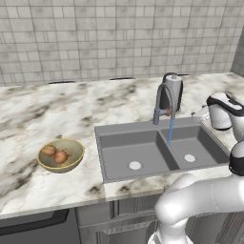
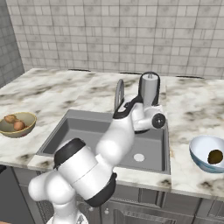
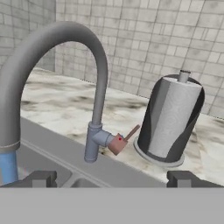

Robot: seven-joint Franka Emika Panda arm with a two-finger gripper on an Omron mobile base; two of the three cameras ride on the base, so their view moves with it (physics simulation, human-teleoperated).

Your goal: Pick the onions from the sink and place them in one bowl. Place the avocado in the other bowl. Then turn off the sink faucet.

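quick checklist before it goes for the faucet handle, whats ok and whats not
1. Both onions in the yellow bowl: ok.
2. Avocado in the blue-white bowl: ok.
3. Sink basins free of produce: ok.
4. Water off: not ok, a blue stream runs from the faucet.
5. Claw open and holding nothing: ok.
6. Claw lined up on the reddish handle: ok, it sits ahead in the hand view, not yet touched; the paper towel roll stands close beside it.

Onions (image 1: 55,154) sit in yellow bowl (image 1: 71,162); avocado (image 2: 214,156) apparently in blue bowl (image 2: 199,148); faucet (image 1: 164,102) running.
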